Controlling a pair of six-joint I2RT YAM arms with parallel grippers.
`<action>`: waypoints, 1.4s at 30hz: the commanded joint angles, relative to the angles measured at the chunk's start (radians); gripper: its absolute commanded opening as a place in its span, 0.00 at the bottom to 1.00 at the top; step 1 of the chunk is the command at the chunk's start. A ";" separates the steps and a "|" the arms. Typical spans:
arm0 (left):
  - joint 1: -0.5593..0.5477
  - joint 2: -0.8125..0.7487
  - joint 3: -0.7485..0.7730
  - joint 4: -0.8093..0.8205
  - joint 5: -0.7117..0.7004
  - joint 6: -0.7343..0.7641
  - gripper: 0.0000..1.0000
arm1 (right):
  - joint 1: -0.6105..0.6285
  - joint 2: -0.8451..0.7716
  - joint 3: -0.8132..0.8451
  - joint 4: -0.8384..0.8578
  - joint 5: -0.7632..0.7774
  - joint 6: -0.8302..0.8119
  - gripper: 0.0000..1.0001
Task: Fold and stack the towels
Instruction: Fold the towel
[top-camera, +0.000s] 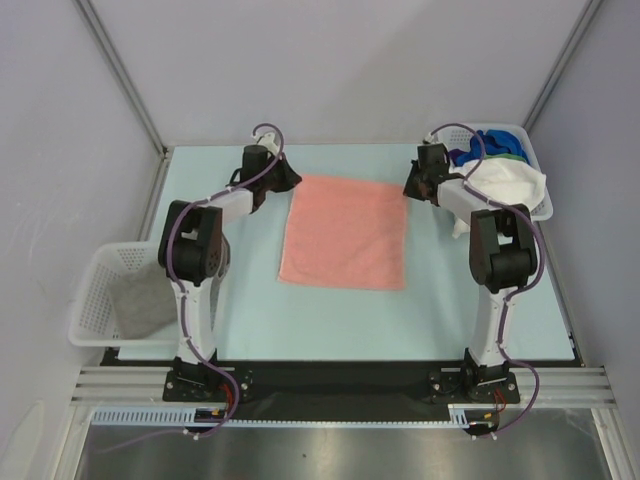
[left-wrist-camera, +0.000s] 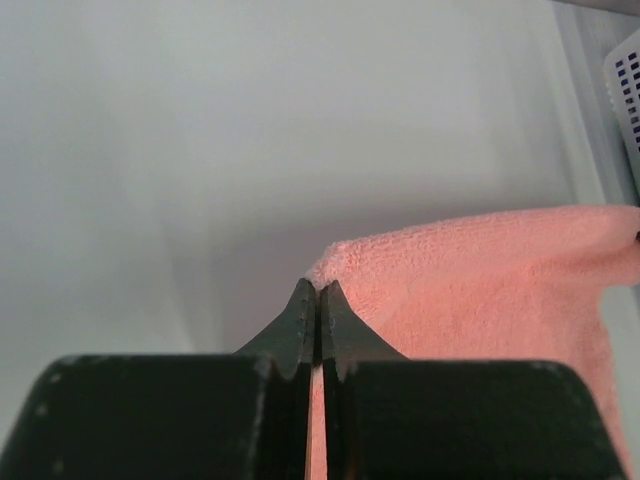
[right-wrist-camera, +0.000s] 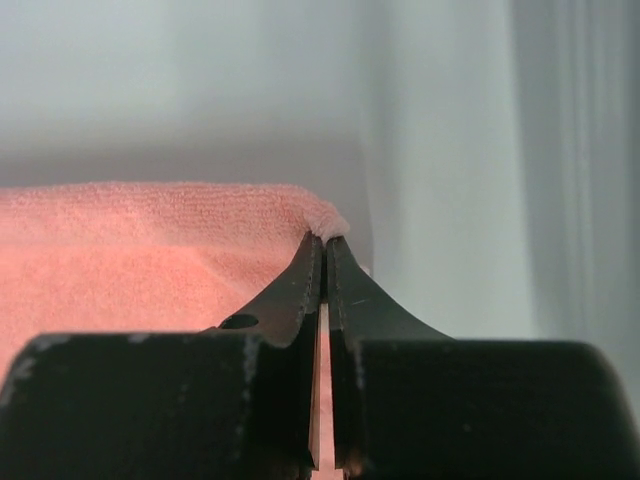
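Observation:
A salmon pink towel (top-camera: 343, 231) lies spread flat in the middle of the table. My left gripper (top-camera: 291, 178) is shut on its far left corner, which shows pinched between the tips in the left wrist view (left-wrist-camera: 318, 287). My right gripper (top-camera: 409, 186) is shut on its far right corner, seen in the right wrist view (right-wrist-camera: 326, 236). A white towel (top-camera: 508, 181), a blue towel (top-camera: 489, 142) and a green towel (top-camera: 515, 157) lie bunched in the right basket. A grey towel (top-camera: 146, 306) lies in the left basket.
A white lattice basket (top-camera: 537, 170) stands at the far right of the table, close behind my right arm. Another white lattice basket (top-camera: 88, 305) stands off the left edge. Grey walls close in the far side and both sides.

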 joint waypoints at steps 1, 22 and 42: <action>0.007 -0.105 -0.060 0.099 0.032 -0.018 0.00 | -0.004 -0.105 -0.059 0.106 -0.007 -0.002 0.00; 0.007 -0.381 -0.468 0.185 -0.068 -0.104 0.00 | 0.051 -0.332 -0.392 0.216 0.004 0.064 0.00; -0.024 -0.576 -0.710 0.193 -0.097 -0.121 0.00 | 0.076 -0.500 -0.613 0.215 0.019 0.122 0.00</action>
